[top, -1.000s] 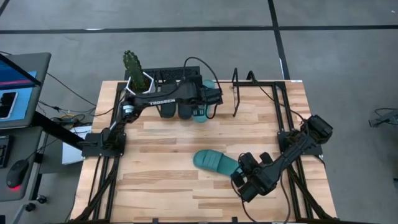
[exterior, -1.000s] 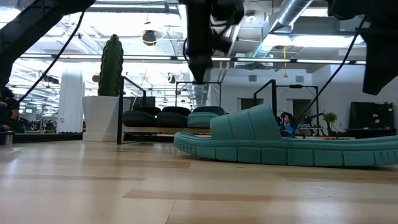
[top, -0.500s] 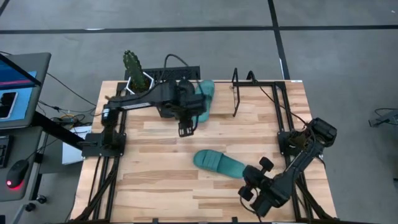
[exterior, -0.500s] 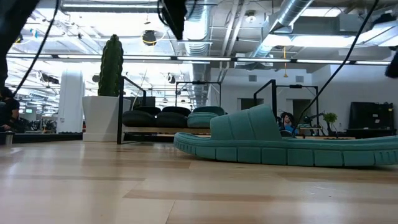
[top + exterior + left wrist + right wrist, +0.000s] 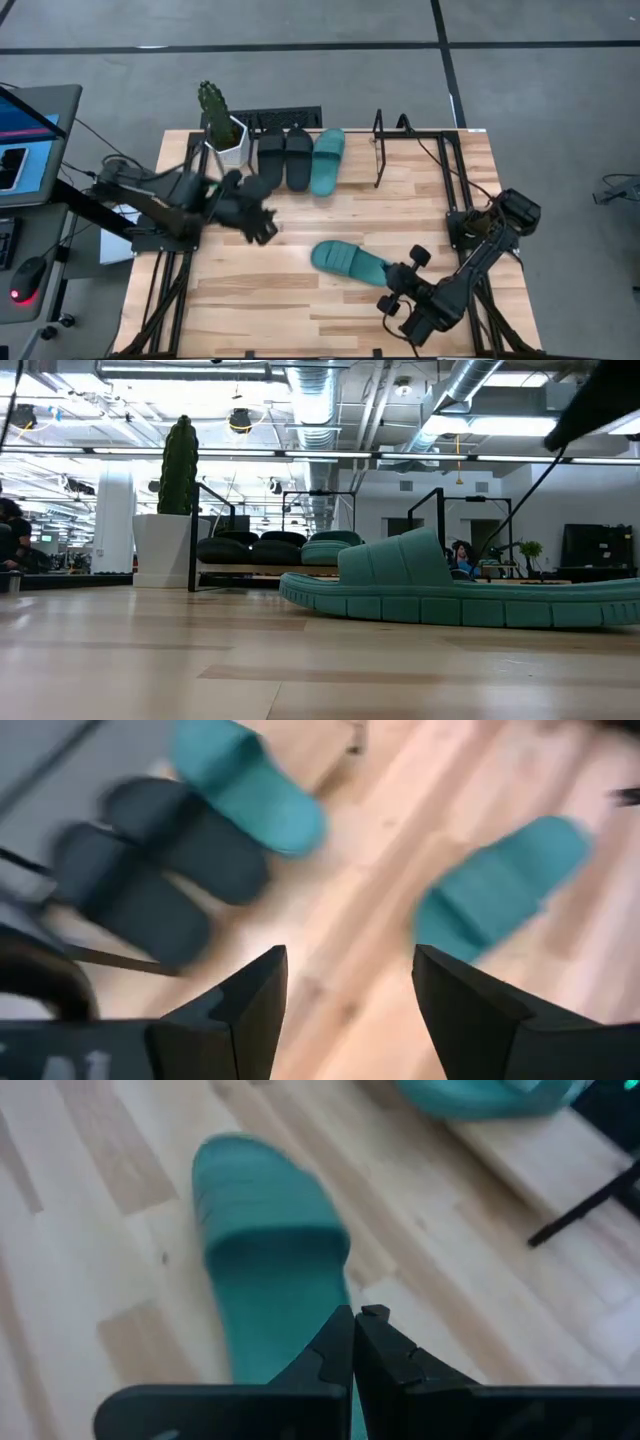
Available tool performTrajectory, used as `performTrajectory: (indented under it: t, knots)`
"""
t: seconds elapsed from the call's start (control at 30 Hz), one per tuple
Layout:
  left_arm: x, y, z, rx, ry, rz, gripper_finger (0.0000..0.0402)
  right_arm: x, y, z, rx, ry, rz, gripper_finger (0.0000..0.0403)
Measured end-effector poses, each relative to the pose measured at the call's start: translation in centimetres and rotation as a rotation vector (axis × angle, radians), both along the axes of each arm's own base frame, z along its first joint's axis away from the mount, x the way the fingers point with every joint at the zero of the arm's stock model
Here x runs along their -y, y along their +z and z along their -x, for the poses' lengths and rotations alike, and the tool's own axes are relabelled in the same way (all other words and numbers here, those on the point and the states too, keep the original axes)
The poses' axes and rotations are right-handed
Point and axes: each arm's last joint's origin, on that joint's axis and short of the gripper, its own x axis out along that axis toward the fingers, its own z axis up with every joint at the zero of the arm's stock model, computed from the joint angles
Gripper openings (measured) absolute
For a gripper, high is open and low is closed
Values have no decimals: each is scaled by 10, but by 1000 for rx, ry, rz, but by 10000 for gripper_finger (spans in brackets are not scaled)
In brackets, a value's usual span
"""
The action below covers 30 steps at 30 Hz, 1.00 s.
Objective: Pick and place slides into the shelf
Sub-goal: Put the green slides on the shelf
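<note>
Two black slides [image 5: 284, 157] and one teal slide [image 5: 327, 160] lie side by side on the shelf [image 5: 380, 150] at the table's far edge. A second teal slide [image 5: 348, 261] lies sole down on the table in the near right half, and it looms large in the low view [image 5: 460, 595]. My right gripper [image 5: 357, 1320] is shut at this slide's near right end [image 5: 390, 280]. My left gripper [image 5: 264, 226] hangs open above the table's left side with nothing between its fingers [image 5: 350, 960]. My right gripper's shut fingertips [image 5: 345, 1342] stand over the near right end of the loose teal slide [image 5: 285, 1320], slanting down from the table's near right. Whether they touch it I cannot tell. The slide lies flat on the table.
A potted cactus [image 5: 216, 120] stands at the far left, beside the shelf. Black arm frames run along the table's left [image 5: 165, 260] and right [image 5: 470, 230] sides. Bare wood lies between the shelf and the loose slide.
My left gripper has drawn back from the teal slide on the shelf, rising, rolling and swinging toward the table's left and near side. It has stayed open. That slide stays on the shelf. My right gripper has rolled about beside the loose teal slide, which has not moved.
</note>
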Motion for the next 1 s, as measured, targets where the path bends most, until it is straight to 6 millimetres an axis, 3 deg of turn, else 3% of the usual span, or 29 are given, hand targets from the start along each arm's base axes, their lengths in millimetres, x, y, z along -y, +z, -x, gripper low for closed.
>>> performTrajectory:
  t: [0.2,0.33,0.63,0.83,1.0]
  knots:
    - [21,-45,17,174,29,136,204,11,-24,-5,98,-19,-2,0]
    - [31,-74,30,233,98,197,204,11,-43,2,249,-34,-179,0]
    - [51,-91,55,298,167,160,204,24,-57,16,610,-77,-584,0]
    - [54,-94,67,286,193,103,204,50,-65,5,831,-257,-880,0]
    - [55,-96,77,249,200,73,204,66,-65,-15,831,-299,-1055,0]
